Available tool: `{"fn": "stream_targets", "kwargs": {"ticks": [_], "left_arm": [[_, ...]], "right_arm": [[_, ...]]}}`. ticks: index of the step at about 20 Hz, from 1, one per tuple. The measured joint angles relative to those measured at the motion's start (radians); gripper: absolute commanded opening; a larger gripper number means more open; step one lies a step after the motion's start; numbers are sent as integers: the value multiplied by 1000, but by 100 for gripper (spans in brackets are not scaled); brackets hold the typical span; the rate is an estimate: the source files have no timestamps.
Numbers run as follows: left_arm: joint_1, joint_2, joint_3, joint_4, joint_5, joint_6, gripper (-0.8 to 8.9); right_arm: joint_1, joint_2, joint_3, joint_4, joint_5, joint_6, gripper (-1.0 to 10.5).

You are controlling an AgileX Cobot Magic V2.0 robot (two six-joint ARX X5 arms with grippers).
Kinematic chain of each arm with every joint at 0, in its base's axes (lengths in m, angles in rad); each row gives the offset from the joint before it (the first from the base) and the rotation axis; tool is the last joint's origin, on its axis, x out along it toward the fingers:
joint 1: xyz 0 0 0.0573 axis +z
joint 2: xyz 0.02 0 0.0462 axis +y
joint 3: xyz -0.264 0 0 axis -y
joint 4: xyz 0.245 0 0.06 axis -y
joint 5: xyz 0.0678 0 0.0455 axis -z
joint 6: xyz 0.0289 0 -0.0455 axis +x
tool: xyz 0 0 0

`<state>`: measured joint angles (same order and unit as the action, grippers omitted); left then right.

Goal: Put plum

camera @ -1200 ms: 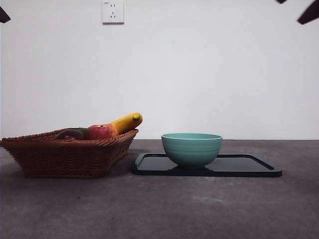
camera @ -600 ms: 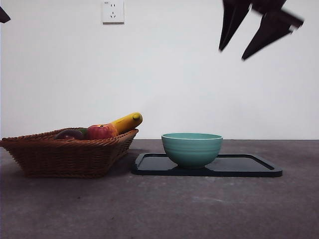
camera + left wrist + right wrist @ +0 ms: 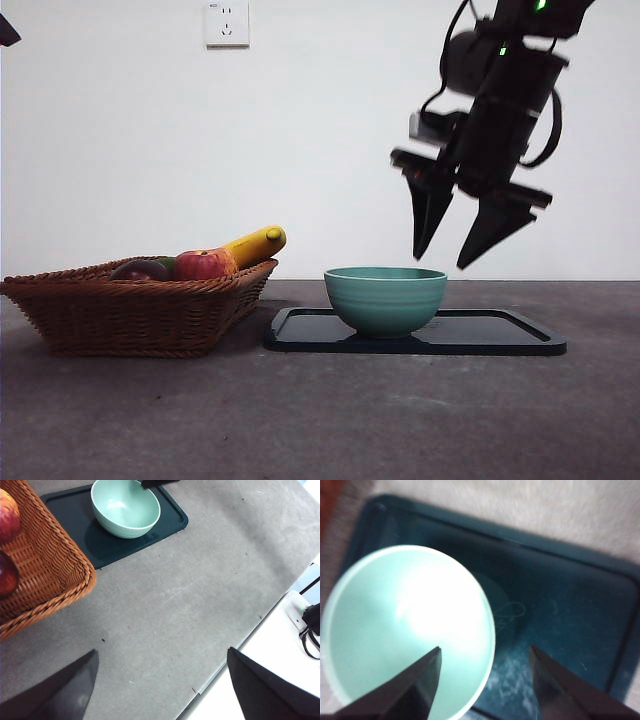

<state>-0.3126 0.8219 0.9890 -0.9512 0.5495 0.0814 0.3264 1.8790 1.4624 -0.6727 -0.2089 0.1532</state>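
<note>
The plum [image 3: 138,270] lies dark and glossy in the wicker basket [image 3: 120,315] at the left; the left wrist view catches its edge [image 3: 5,575] inside the basket [image 3: 55,575]. My right gripper [image 3: 442,262] hangs open just above the right rim of the teal bowl [image 3: 385,298], holding nothing. In its own view the right gripper [image 3: 485,648] straddles the bowl's rim [image 3: 487,615]. The left gripper [image 3: 162,651] is open and empty high over the bare table, showing only as a black tip [image 3: 8,30].
A red apple [image 3: 203,265], a dark green fruit [image 3: 165,263] and a yellow fruit [image 3: 255,245] share the basket. The bowl stands on a dark tray [image 3: 500,335]. The table's edge [image 3: 240,645] runs near the left gripper.
The right arm has come down from the top right corner and leftward to just above the bowl, jaws open. Basket, fruit, bowl and tray have not moved.
</note>
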Motion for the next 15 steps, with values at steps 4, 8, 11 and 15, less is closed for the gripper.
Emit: {"fn": "stream_targets", "kwargs": {"ticks": [4, 8, 11, 15], "left_arm": [[0, 0, 0, -1, 0, 0, 405], [0, 0, 0, -2, 0, 0, 404], [0, 0, 0, -2, 0, 0, 404], [0, 0, 0, -3, 0, 0, 405]], "right_arm": [[2, 50, 0, 14, 0, 0, 268], [7, 69, 0, 33, 0, 0, 98], [7, 69, 0, 47, 0, 0, 10], [7, 69, 1, 55, 0, 0, 10]]}}
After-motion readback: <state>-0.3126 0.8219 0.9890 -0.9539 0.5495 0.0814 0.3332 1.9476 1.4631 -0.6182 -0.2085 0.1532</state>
